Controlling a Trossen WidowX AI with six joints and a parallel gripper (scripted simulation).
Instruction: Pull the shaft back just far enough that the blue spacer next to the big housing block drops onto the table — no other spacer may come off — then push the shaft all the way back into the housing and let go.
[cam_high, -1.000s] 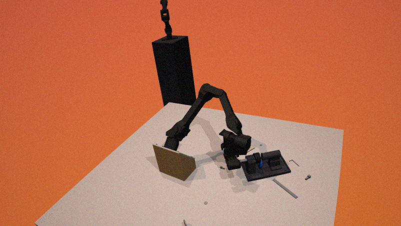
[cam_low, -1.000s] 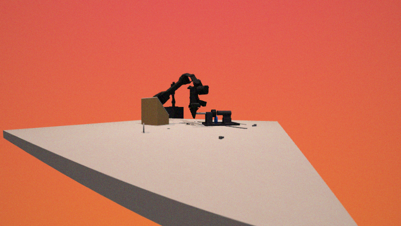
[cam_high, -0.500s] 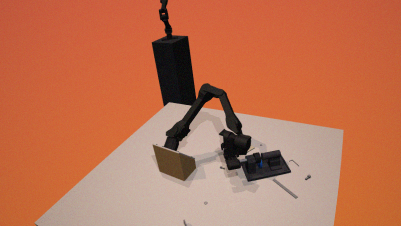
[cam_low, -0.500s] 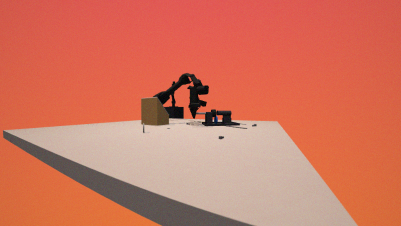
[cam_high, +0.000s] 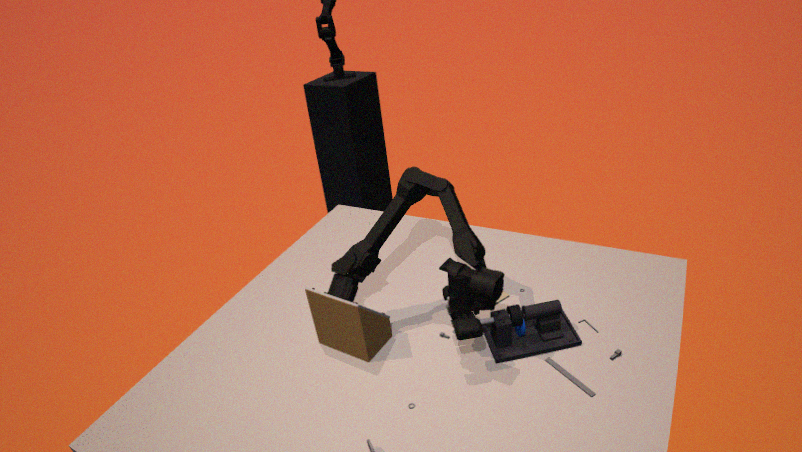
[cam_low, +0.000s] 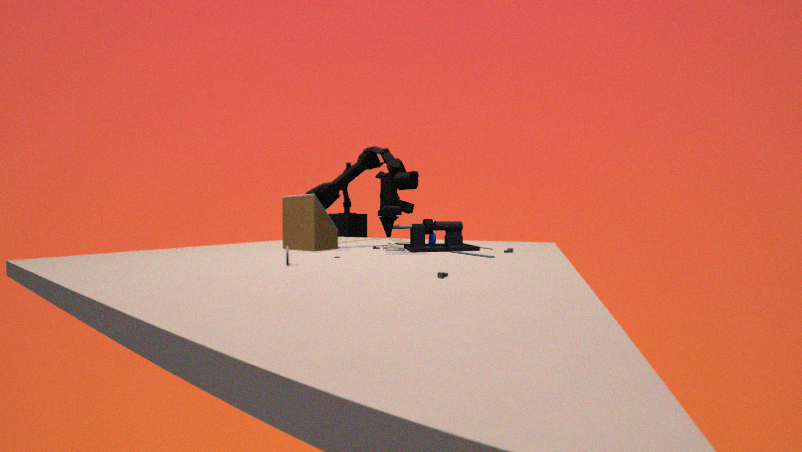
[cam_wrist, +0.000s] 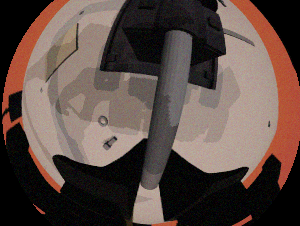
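My gripper (cam_high: 471, 326) (cam_low: 388, 231) (cam_wrist: 152, 143) is shut on the free end of the grey shaft (cam_high: 487, 320) (cam_low: 402, 226) (cam_wrist: 171, 90), which runs through the dark support block (cam_high: 501, 330) (cam_low: 417, 237). A dark spacer (cam_high: 514, 314) (cam_low: 427, 225) sits at shaft height beyond that block. The blue spacer (cam_high: 521, 327) (cam_low: 432, 239) is off the shaft line, upright and low between the support block and the big housing block (cam_high: 548, 325) (cam_low: 453, 238). Whether it rests on the base plate (cam_high: 527, 352) is too small to tell. The spacers are hidden in the wrist view.
A tan wedge-shaped box (cam_high: 339, 325) (cam_low: 300, 224) stands near the arm's base. A flat bar (cam_high: 570, 377), a hex key (cam_high: 588, 325), a bolt (cam_high: 616, 354), another bolt (cam_high: 444, 335) (cam_wrist: 110, 143) and small rings lie around the fixture. A second arm stands on a black pedestal (cam_high: 351, 140) behind.
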